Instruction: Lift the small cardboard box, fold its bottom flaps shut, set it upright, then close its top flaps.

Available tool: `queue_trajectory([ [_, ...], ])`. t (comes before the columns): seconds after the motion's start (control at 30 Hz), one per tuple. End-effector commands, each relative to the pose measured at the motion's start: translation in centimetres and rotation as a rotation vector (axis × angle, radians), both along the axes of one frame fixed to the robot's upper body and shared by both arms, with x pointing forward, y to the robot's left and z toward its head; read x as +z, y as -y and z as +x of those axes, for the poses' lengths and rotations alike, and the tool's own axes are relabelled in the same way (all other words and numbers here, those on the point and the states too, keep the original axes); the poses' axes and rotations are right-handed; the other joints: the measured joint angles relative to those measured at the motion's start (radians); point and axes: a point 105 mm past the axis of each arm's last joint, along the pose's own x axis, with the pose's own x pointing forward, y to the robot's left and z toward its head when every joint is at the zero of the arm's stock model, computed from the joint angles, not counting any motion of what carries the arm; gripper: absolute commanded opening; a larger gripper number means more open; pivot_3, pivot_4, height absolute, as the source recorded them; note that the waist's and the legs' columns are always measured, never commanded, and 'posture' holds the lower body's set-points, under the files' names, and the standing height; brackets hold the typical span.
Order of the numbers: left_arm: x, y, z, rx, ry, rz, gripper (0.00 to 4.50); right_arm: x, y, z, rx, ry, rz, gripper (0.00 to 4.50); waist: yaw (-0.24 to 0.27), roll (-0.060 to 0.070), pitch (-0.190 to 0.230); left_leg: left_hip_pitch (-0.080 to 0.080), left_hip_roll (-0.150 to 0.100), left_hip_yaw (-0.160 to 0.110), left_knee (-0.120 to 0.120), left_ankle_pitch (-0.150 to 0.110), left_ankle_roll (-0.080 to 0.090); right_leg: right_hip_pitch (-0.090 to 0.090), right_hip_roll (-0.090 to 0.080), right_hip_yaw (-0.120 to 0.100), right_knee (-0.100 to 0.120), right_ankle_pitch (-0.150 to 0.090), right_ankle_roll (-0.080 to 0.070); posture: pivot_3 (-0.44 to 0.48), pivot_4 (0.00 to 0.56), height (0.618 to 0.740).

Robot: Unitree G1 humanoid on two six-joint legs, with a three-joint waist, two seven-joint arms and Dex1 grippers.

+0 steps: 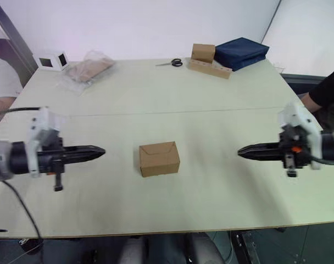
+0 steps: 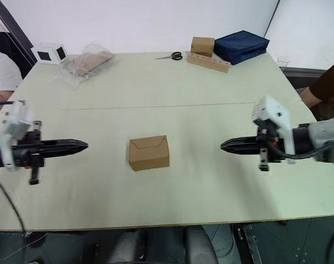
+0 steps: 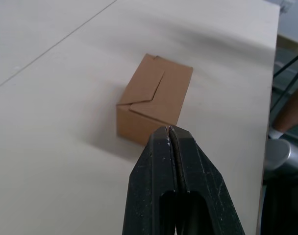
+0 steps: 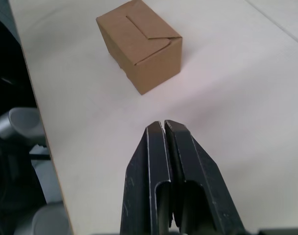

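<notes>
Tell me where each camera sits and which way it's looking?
Left eye: on the head, looking down over the table; the left gripper and right gripper point inward at the small cardboard box.
Right eye: beside it, same scene with both arms.
Left wrist: on the left arm, looking along its shut fingers at the box.
Right wrist: on the right arm, looking along its shut fingers at the box from the other side.
Shared: every view shows the box, flaps closed.
</notes>
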Motion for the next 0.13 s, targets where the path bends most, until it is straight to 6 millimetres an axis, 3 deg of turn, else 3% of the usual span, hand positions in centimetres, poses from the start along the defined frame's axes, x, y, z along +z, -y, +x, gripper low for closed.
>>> queue_trajectory([
  [0.03, 0.96, -1.15, -0.79, 0.031, 0.030, 0.030, 0.00, 1.16, 0.48, -0.84, 0.029, 0.029, -0.011, 0.04, 0.000, 0.000, 0.000, 0.000, 0.000, 0.000, 0.000, 0.000, 0.000, 0.000, 0.000, 0.000, -0.001, 0.000, 0.000, 0.000, 0.150, 0.740],
  [0.13, 0.77, -1.38, -1.17, 0.045, 0.025, 0.022, 0.00, 1.00, 0.67, -0.68, 0.026, 0.036, -0.024, 0.04, 0.000, 0.000, 0.000, 0.000, 0.000, 0.001, -0.001, 0.000, 0.000, 0.000, 0.000, 0.000, -0.001, 0.000, 0.000, 0.000, 0.150, 0.740],
])
